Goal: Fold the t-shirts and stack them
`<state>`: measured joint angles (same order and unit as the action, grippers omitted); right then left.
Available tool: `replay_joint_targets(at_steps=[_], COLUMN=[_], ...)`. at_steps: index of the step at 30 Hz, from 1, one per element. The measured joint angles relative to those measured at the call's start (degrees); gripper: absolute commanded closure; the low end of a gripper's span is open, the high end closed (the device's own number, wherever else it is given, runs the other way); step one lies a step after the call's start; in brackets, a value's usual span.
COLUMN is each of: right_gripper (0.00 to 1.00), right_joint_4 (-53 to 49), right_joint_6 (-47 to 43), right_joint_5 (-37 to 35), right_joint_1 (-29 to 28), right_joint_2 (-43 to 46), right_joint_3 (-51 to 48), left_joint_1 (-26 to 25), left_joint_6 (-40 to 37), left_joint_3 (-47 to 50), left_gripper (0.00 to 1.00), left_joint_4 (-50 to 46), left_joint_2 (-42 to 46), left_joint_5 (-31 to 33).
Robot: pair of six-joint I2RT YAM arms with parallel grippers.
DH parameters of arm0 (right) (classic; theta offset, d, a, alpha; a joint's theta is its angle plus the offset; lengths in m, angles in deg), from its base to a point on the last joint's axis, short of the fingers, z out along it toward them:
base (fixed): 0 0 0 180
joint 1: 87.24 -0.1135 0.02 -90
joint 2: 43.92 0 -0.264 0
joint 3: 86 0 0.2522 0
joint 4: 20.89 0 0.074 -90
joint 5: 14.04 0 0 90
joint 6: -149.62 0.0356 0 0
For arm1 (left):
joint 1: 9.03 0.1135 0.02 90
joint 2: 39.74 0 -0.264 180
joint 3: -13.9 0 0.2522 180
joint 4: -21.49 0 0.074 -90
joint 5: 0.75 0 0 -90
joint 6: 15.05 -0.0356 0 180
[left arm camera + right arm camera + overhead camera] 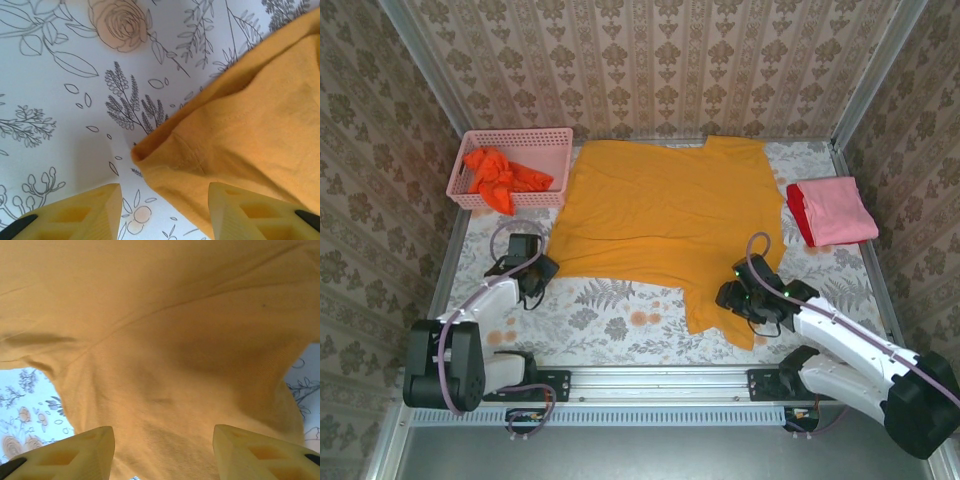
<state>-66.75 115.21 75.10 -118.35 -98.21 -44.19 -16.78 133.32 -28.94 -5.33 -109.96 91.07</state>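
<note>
Pink plastic lattice basket point(510, 135) sits at the far left corner of the table point(620, 310); I see a crumpled orange-red t-shirt point(500, 177) inside it. The golden-yellow t-shirt point(660, 215) lies spread out mid-table. By the right edge a folded pink t-shirt point(835, 210) rests on a red t-shirt point(798, 212). My left gripper point(165, 200) hangs at the yellow shirt's near-left corner, fingers spread, cloth between them unpinched. My right gripper point(162, 440) hovers over its near-right part, fingers apart, gripping nothing.
</note>
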Motion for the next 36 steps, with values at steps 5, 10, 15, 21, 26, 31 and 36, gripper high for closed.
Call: replay_joint_targets(at_steps=[5, 10, 15, 21, 26, 31, 36], right_gripper=[0.46, 0.46, 0.45, 0.46, 0.46, 0.46, 0.46], right_joint_4=[0.1, 0.2, 0.2, 0.2, 0.8, 0.8, 0.8], right_joint_6=[1.9, 1.9, 1.9, 1.9, 1.9, 1.9, 1.9], right_joint_5=[0.0, 0.0, 0.0, 0.0, 0.0, 0.0, 0.0], right_joint_1=[0.0, 0.0, 0.0, 0.0, 0.0, 0.0, 0.0], right_joint_2=[1.7, 2.5, 2.5, 2.5, 2.5, 2.5, 2.5], right_joint_3=[-3.3, -3.4, -3.4, -3.4, -3.4, -3.4, -3.4], left_joint_1=[0.3, 0.4, 0.5, 0.7, 0.7, 0.7, 0.7], left_joint_6=[0.5, 1.2, 1.5, 1.7, 2.1, 2.1, 2.6], left_joint_3=[-0.5, -0.5, -1.0, -1.3, -1.6, -2.4, -2.4], left_gripper=[0.53, 0.59, 0.59, 0.61, 0.65, 0.64, 0.68], left_joint_4=[0.1, 0.7, 0.4, 0.3, 0.7, 1.1, 1.8], left_joint_2=[-2.1, -4.0, -4.5, -4.3, -3.8, -3.8, -4.9], left_joint_5=[0.6, 0.9, 1.0, 1.0, 1.0, 0.8, 0.7])
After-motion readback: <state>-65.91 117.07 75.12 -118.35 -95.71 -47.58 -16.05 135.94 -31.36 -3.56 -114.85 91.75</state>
